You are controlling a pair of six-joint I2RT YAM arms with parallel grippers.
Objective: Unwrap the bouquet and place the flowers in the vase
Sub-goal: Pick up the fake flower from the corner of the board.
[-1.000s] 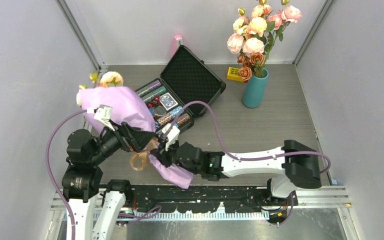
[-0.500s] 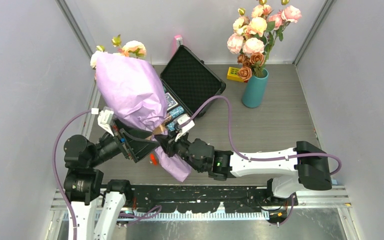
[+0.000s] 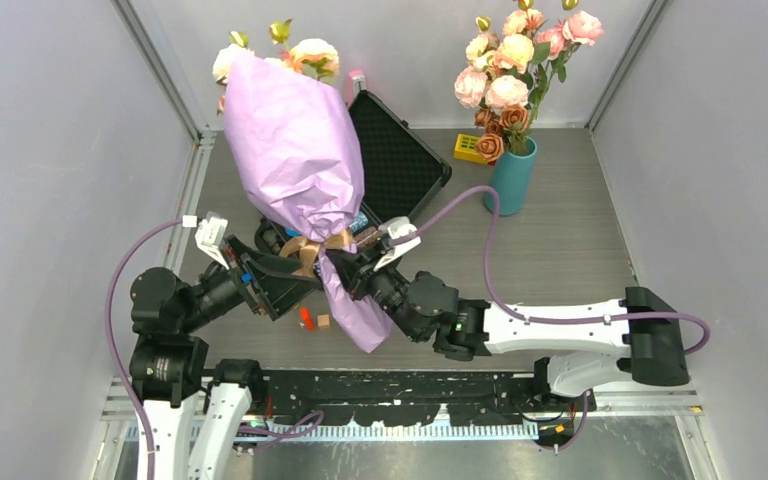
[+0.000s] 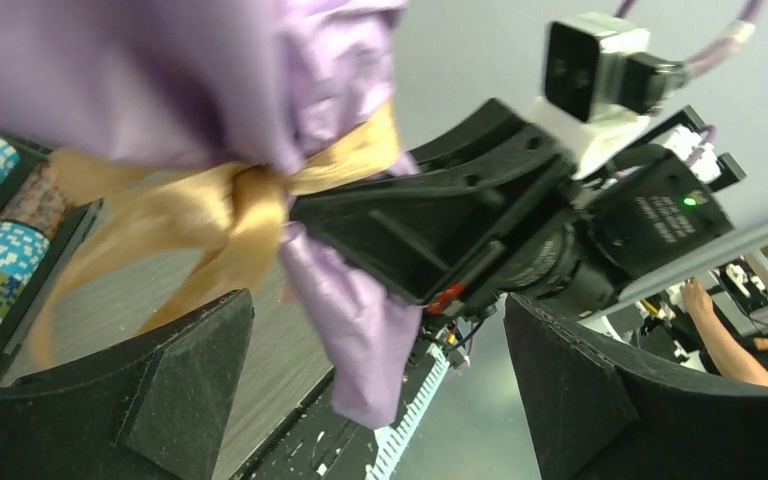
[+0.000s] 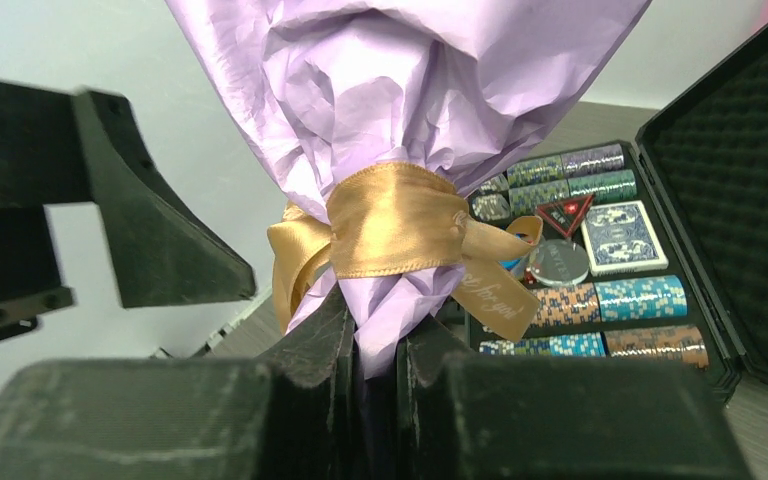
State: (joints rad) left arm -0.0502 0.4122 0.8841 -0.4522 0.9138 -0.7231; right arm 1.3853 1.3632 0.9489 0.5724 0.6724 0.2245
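Observation:
The bouquet (image 3: 295,150) stands nearly upright above the table, lilac paper flaring toward the back. The flowers (image 3: 305,55) peek out of its top. A tan ribbon (image 3: 315,248) ties its neck. My right gripper (image 3: 348,268) is shut on the lilac paper just below the ribbon (image 5: 395,220), seen close in the right wrist view (image 5: 372,350). My left gripper (image 3: 295,272) stands open beside the neck, touching nothing; in its own view the paper tail (image 4: 360,330) hangs between its wide fingers (image 4: 190,380). The teal vase (image 3: 510,178) stands at the back right.
The vase holds a bigger bunch of pink-cream and rust roses (image 3: 515,60). An open black case (image 3: 400,160) with poker chips and cards (image 5: 610,290) lies behind the bouquet. A yellow block (image 3: 467,148) sits near the vase. Small red and tan pieces (image 3: 312,320) lie under the bouquet.
The right gripper has lifted the bouquet and swung it from lying leftward to nearly upright, flowers now at the back. The left gripper stayed open at the neck.

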